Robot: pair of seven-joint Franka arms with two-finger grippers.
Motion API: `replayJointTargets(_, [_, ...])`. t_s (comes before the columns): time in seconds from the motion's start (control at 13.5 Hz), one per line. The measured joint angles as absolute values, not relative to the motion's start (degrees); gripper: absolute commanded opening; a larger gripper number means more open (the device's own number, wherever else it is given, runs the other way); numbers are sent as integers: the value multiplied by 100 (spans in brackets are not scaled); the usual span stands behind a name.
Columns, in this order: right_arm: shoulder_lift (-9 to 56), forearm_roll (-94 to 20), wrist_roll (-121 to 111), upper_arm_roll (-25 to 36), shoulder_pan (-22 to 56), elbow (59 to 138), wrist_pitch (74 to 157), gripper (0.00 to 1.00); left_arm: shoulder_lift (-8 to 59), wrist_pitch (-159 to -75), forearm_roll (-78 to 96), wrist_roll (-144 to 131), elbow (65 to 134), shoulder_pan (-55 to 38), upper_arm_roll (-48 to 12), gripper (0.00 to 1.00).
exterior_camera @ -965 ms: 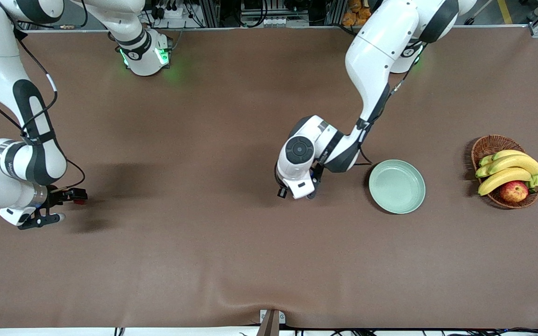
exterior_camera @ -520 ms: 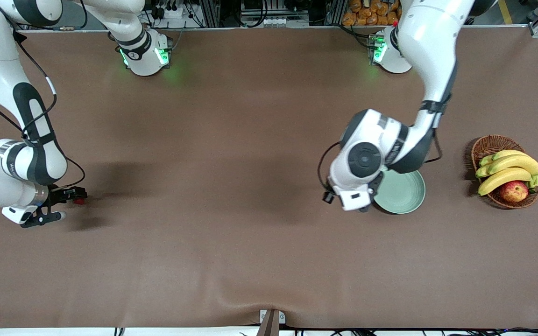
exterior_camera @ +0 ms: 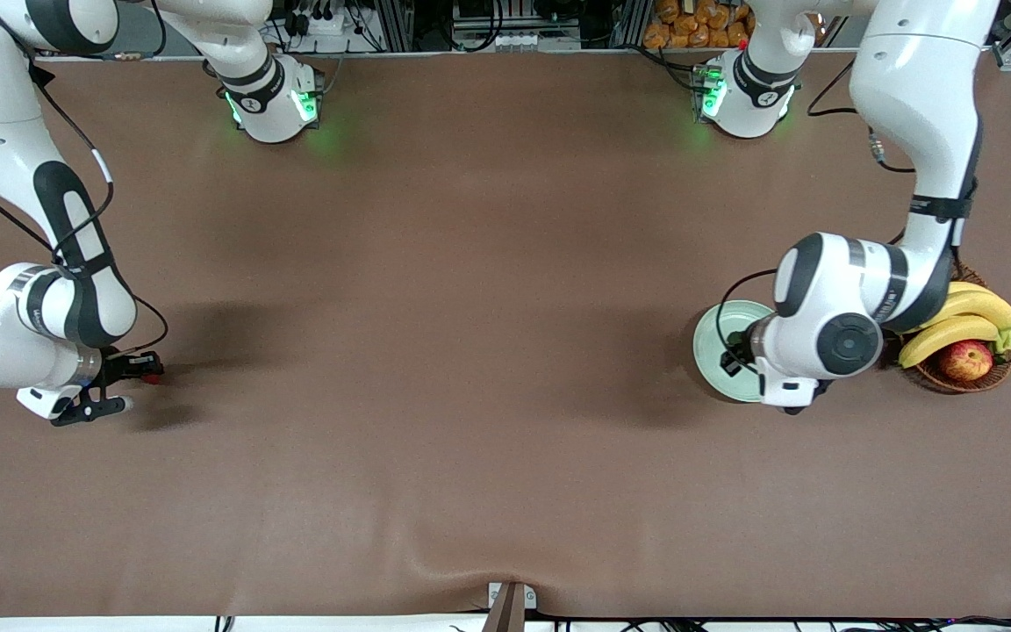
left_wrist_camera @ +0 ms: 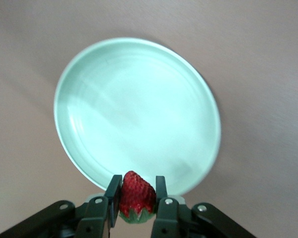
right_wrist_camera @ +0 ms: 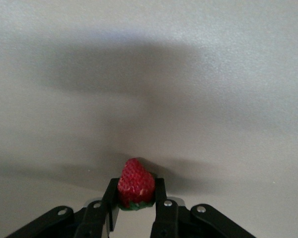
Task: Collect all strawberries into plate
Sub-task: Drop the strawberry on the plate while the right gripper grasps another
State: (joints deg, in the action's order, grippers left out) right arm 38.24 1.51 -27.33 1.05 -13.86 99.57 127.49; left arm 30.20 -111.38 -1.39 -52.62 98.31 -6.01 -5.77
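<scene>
Pinching a strawberry (left_wrist_camera: 136, 192) over the plate (left_wrist_camera: 89, 79), left jaws, right jaws gripping another strawberry (right_wrist_camera: 136, 183) low over the table (right_wrist_camera: 188, 74)

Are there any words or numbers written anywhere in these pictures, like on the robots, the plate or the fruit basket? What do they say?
No text can be read anywhere.
Right arm's wrist housing: a faint dark marking, too small and blurred to read.
Plate: plain, no writing.
Strawberries: no labels.
Wicker basket of fruit: no labels visible.
Table: no signs or numbers.
</scene>
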Motion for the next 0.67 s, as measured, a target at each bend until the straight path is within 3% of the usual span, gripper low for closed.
replayJointTargets(0.37, [3731,84,-2306,-135,-1334,9256,11567,0,3315,-11864,-167,-4599,10163,-353,-576,0])
replayJointTargets(0.45, [3686,28,-2096,-217,-1296,9074,11232,0,3411,-11942,-168,-4496,10190,-311,-576,14])
replayJointTargets(0.52, [3633,-44,-1855,-290,-1226,8903,10911,0,3493,-11997,-169,-4383,10196,-270,-576,41])
replayJointTargets(0.59, [3595,-136,-1592,-353,-1133,8758,10662,0,3538,-12030,-169,-4258,10196,-231,-576,87])
replayJointTargets(0.67, [3565,-248,-1315,-394,-1026,8640,10482,0,3542,-12043,-170,-4117,10194,-195,-576,100])
